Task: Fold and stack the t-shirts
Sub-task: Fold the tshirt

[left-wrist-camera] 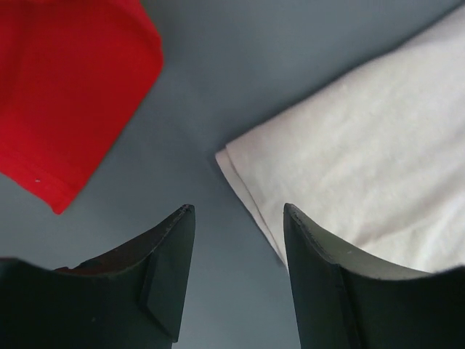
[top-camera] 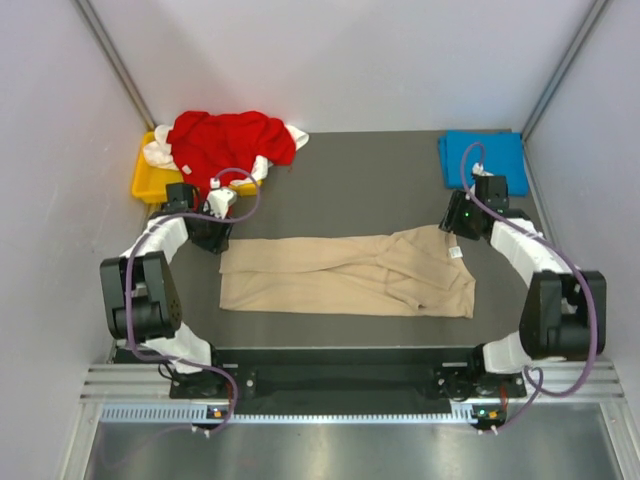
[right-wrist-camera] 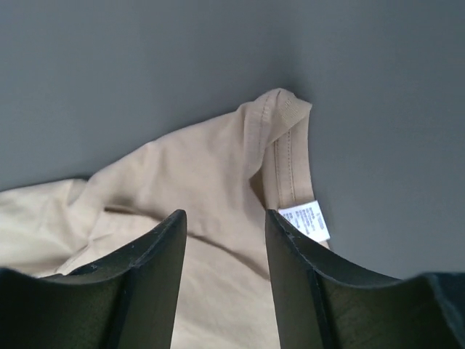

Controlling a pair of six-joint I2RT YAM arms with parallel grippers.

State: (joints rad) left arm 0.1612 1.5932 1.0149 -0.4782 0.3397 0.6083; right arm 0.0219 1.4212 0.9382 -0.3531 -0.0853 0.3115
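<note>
The beige t-shirt [top-camera: 350,275] lies spread lengthwise across the middle of the dark mat. My left gripper [top-camera: 213,240] is open and empty just above its back left corner. In the left wrist view, the gripper [left-wrist-camera: 238,211] has bare mat between its fingers, and that corner [left-wrist-camera: 363,160] looks pale. My right gripper [top-camera: 456,222] is open and empty over the shirt's back right end. In its wrist view, the gripper [right-wrist-camera: 224,213] is above the beige cloth [right-wrist-camera: 211,167], next to the hem with a white label [right-wrist-camera: 305,220]. The red t-shirt [top-camera: 230,140] is heaped on the white one [top-camera: 158,153]. The blue t-shirt [top-camera: 483,158] lies folded at the back right.
A yellow tray [top-camera: 145,183] sits at the back left under the red and white heap. Red cloth [left-wrist-camera: 65,87] hangs close beside my left gripper. Grey walls enclose the mat on three sides.
</note>
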